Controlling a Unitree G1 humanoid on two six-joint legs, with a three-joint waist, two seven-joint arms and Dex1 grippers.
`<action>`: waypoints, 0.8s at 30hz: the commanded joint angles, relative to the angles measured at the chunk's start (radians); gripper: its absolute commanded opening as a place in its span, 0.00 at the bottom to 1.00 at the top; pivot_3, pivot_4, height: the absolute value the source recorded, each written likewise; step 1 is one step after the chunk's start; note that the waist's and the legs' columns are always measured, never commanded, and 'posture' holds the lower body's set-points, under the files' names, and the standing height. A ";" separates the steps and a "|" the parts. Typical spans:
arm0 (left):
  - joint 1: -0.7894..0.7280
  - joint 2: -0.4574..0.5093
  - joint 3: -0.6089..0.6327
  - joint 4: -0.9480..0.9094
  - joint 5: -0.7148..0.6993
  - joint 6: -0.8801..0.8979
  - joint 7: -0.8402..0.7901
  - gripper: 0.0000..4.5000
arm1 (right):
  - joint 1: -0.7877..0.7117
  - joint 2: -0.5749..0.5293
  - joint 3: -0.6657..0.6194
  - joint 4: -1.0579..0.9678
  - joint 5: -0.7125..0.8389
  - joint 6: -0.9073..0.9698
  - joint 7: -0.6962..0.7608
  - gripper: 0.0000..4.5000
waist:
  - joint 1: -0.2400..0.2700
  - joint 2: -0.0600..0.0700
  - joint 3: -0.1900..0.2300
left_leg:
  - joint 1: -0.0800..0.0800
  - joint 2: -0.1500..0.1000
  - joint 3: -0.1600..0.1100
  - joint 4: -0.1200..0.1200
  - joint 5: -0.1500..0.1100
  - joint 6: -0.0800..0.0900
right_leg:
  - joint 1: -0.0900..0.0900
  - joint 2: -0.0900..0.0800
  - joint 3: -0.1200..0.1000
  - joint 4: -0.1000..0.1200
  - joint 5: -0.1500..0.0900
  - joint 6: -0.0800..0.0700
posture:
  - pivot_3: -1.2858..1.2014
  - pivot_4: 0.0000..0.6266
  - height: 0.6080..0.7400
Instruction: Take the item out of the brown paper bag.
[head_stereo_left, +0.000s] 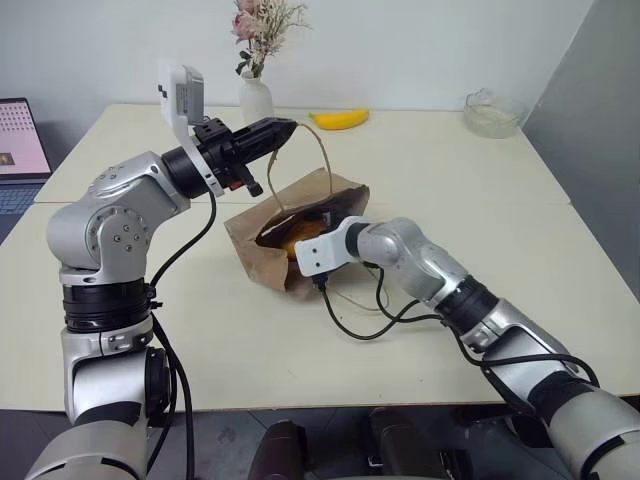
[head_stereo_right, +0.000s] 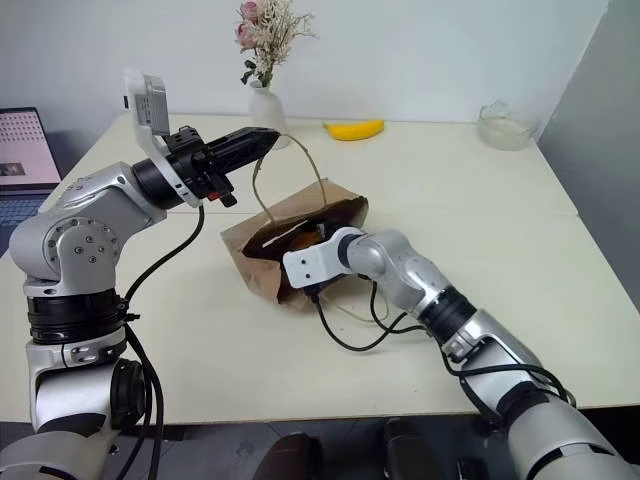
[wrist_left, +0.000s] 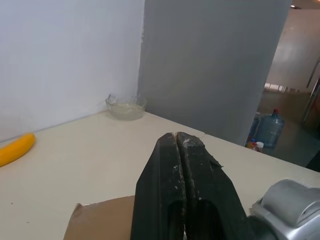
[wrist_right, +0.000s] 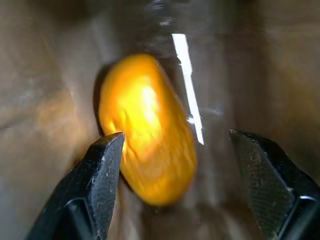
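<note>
The brown paper bag (head_stereo_left: 312, 189) lies crumpled on its side in the middle of the table, its mouth facing me. My left gripper (head_stereo_left: 287, 128) hovers above it, shut on the bag's pale cord handle (head_stereo_left: 322, 150), which loops up to the fingertips. My right gripper (wrist_right: 177, 136) is pushed into the bag's mouth and stands open. The item (wrist_right: 145, 130), a smooth orange-yellow lump, lies inside the bag just beyond the fingers, nearer to one fingertip (wrist_right: 107, 155), touching neither. A bit of the item (head_stereo_right: 305, 238) shows through the mouth from above.
A yellow banana (head_stereo_left: 338, 119) and a white vase of flowers (head_stereo_left: 256, 100) stand at the table's far side, a glass bowl (head_stereo_left: 492, 112) at the far right corner. A laptop (head_stereo_left: 20, 140) sits far left. My right arm's own black cable (head_stereo_left: 360, 325) loops beside the bag.
</note>
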 joint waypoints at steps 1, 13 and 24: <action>-0.024 0.012 0.023 -0.005 -0.013 -0.010 -0.012 0.00 | -0.075 0.048 0.003 0.132 -0.037 -0.045 -0.078 0.78 | 0.000 0.000 0.000 | 0.000 0.000 0.000 0.000 0.000 0.000 | 0.000 0.000 0.000 0.000 0.000 0.000 | 0.52 0.24 1.00; 0.000 0.024 0.021 0.001 0.009 -0.032 -0.023 0.00 | -0.075 0.065 -0.079 0.165 0.049 -0.079 -0.017 0.52 | -0.001 0.000 0.000 | -0.001 0.000 0.000 0.000 0.000 0.000 | 0.000 0.000 0.000 0.000 0.003 -0.005 | 0.52 0.24 1.00; 0.006 0.021 -0.001 0.029 0.076 -0.084 -0.026 0.00 | 0.131 -0.072 -0.252 -0.418 0.393 0.223 0.385 0.52 | 0.002 0.000 0.000 | -0.001 0.000 -0.001 0.000 0.000 0.000 | 0.000 0.000 -0.001 0.000 0.000 0.000 | 0.52 0.24 1.00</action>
